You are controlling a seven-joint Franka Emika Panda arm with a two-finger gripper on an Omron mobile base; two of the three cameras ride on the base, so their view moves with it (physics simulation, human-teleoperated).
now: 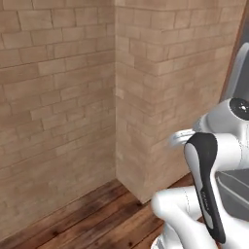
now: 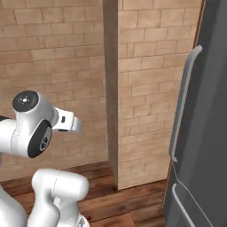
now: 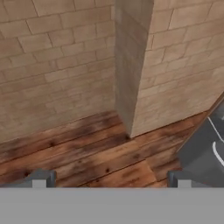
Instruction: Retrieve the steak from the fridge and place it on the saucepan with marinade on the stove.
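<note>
Tool [image 3: 111,178] spread wide, dark fingertips [image 3: 40,178] far apart, pinching nothing, above dark wooden plank floor [image 3: 100,153]. Tall grey fridge [image 2: 206,133] at 3 o'clock, door closed, long pale vertical handle [image 2: 184,104] facing the arm. Beyond, at 12 o'clock, tan brick wall [image 2: 53,53] with projecting corner. Steak not seen.
</note>
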